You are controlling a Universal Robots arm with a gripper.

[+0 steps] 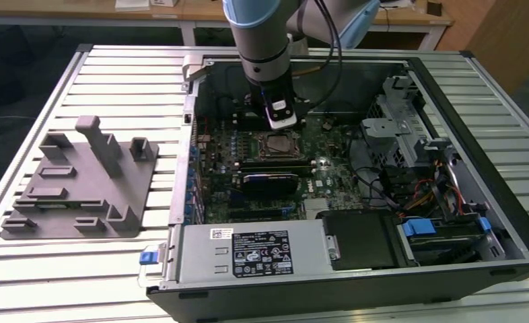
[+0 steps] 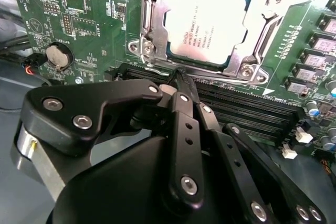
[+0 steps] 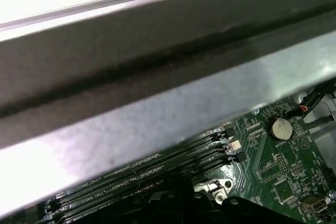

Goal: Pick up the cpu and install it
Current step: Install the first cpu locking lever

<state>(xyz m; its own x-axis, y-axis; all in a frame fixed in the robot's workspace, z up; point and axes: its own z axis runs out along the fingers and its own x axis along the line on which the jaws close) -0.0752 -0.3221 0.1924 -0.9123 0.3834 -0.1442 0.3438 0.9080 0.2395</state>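
Observation:
The cpu (image 2: 207, 24), a flat square chip with a silvery top plate, lies seated in the metal-framed socket (image 2: 149, 35) on the green motherboard (image 2: 89, 30). In the exterior view the cpu (image 1: 278, 143) shows inside the open computer case, just below my gripper (image 1: 280, 125). In the second wrist view my gripper (image 2: 181, 75) hangs beside the socket's edge, over the black memory slots (image 2: 247, 111). Its black fingers (image 2: 185, 124) are shut together with nothing between them. It is apart from the cpu.
The open case (image 1: 480, 222) holds a power supply (image 1: 246, 252), drive cage (image 1: 408, 114) and cables. A grey plastic holder block (image 1: 81, 182) with upright posts stands on the slatted table at the exterior view's left. A case wall (image 3: 157, 93) and coin battery (image 3: 281, 128) show in the first wrist view.

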